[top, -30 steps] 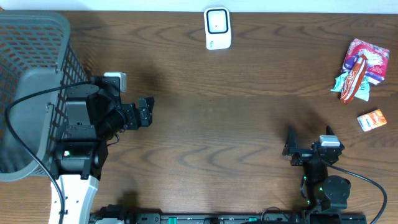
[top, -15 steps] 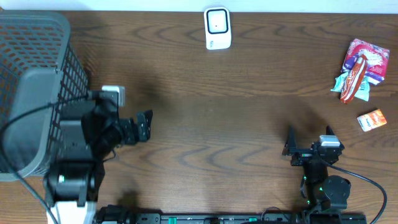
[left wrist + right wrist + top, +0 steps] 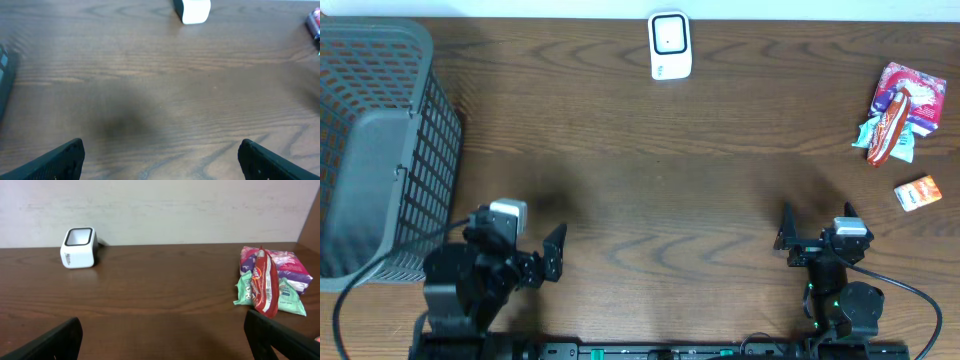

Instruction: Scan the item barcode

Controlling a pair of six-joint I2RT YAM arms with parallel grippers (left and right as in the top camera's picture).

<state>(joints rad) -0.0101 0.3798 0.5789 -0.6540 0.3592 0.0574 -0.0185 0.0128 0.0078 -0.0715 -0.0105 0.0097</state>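
The white barcode scanner point(image 3: 670, 45) stands upright at the far middle of the table, seen as well in the left wrist view point(image 3: 192, 10) and the right wrist view point(image 3: 78, 247). The items lie at the far right: a pile of snack packets point(image 3: 895, 115) point(image 3: 270, 280) with a red one on top, and a small orange box point(image 3: 918, 192). My left gripper point(image 3: 556, 255) point(image 3: 160, 160) is open over bare wood near the front left. My right gripper point(image 3: 817, 213) point(image 3: 162, 340) is open and empty at the front right, short of the items.
A tall grey mesh basket point(image 3: 380, 150) fills the left edge of the table; its corner shows in the left wrist view point(image 3: 4, 70). A pale wall runs behind the table's far edge. Dark wood stretches between the two arms and the scanner.
My left arm has drawn back from beside the basket toward the table's front edge, its gripper staying open. The right arm has not moved.
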